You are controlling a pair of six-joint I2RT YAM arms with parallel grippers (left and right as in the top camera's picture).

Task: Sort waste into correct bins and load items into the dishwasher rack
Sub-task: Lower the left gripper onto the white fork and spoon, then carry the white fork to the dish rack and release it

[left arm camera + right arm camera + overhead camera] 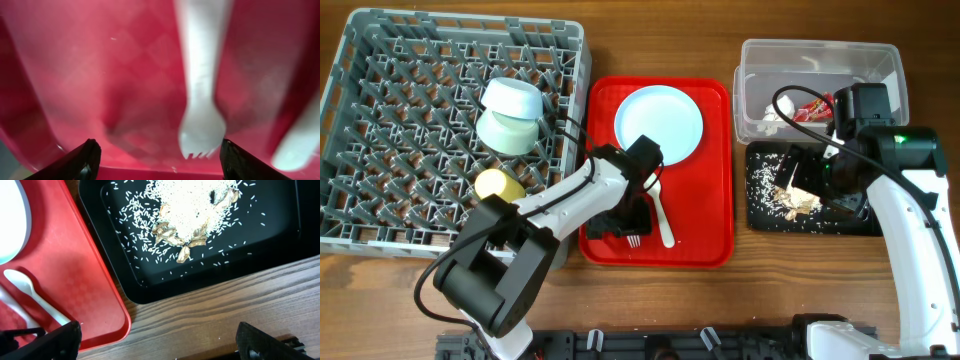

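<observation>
My left gripper is open and low over the red tray; in the left wrist view the white fork lies between its fingers, tines toward them. The fork's tines show beside the white spoon. The pale-blue plate lies on the red tray. The pale-blue bowl and yellow-green cup sit in the grey dishwasher rack. My right gripper is open and empty above the black tray, which holds food scraps. The clear tub holds the red wrapper and tissue.
The red serving tray lies between the rack and the bins; its corner shows in the right wrist view with the spoon. Wood table runs along the front.
</observation>
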